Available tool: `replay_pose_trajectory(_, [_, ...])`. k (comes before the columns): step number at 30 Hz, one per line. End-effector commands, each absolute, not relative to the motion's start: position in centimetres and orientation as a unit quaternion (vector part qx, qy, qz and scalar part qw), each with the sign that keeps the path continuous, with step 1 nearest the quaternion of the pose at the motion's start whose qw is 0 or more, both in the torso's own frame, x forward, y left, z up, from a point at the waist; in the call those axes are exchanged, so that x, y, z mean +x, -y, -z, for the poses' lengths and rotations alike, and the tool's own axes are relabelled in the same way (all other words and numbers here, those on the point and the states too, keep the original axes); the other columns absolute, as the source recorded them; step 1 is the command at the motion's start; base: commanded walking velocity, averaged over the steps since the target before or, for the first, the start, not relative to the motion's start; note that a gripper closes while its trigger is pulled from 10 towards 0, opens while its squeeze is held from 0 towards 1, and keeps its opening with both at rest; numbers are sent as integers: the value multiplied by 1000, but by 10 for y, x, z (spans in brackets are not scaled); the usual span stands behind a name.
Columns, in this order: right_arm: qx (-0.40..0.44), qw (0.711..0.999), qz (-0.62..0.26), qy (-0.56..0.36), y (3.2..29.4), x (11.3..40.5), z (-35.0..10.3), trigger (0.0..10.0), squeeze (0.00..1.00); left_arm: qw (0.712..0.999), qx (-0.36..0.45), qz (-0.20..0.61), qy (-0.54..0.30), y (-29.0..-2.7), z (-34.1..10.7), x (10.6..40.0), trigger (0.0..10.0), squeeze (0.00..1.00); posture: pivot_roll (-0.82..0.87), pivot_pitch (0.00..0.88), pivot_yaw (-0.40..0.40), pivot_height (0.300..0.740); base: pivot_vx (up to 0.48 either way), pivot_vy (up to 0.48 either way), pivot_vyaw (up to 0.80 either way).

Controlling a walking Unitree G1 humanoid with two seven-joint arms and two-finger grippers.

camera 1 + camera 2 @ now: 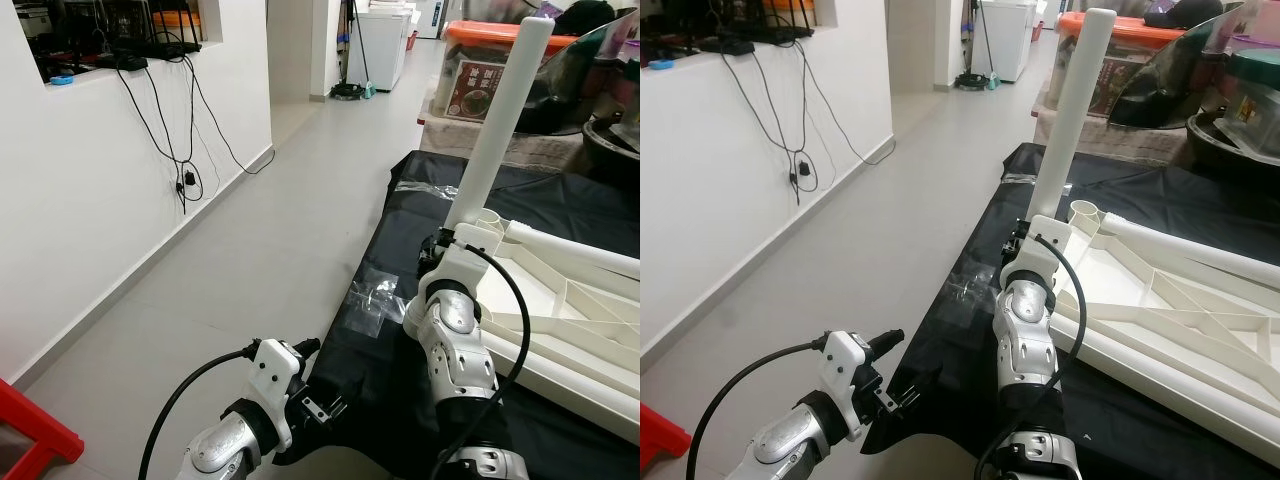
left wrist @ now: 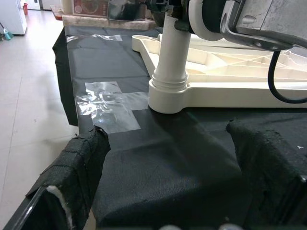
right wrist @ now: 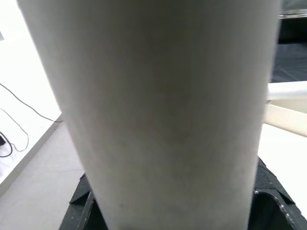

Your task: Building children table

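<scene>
**Right gripper on upright table leg**

Right gripper (image 1: 447,250) is clamped on the white cylindrical plastic table leg (image 1: 502,117), which stands upright, slightly tilted, in a corner socket of the white plastic upside-down tabletop (image 1: 560,300). The tabletop lies on a black cloth sheet (image 2: 158,158). Left gripper (image 1: 325,405) hovers low near the sheet's edge, fingers (image 2: 72,167) apart, gripping nothing. Clear tape is stuck on the sheet near the socket.

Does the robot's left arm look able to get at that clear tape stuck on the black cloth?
Probably yes: the left gripper hangs at the black cloth's near edge, open, and nothing stands between it and the tape.
</scene>
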State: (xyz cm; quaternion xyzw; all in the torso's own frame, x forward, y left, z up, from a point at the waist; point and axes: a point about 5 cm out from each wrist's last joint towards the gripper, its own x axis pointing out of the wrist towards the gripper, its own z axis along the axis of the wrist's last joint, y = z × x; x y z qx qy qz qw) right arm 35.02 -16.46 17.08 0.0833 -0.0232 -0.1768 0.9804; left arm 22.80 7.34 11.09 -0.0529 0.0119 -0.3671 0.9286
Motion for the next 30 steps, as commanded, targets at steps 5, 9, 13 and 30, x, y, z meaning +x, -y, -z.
replay_pose_trajectory(5, [94, 983, 156, 37, 163, 352, -172, 10000, 1000, 928, -50, 369, -19, -73, -108, 228, 10000, 0, -15, 1, -38, 740, 0, 0, 0])
replay_pose_trajectory(9, [82, 966, -241, 33, 142, 364, -188, 10000, 0, 929, -51, 367, -18, -72, -108, 230, 10000, 0, -21, 4, -40, 740, 0, 0, 0])
replay_pose_trajectory(13, [42, 882, -470, -3, 136, 357, -197, 10000, 0, 929, -52, 365, -16, -72, -109, 231, 10000, 0, -13, 5, -43, 740, 0, 0, 0])
replay_pose_trajectory(30, [17, 830, -557, -27, 125, 361, -196, 10000, 0, 931, -51, 362, -18, -75, -109, 230, 10000, 0, 27, 16, -34, 740, 0, 0, 0])
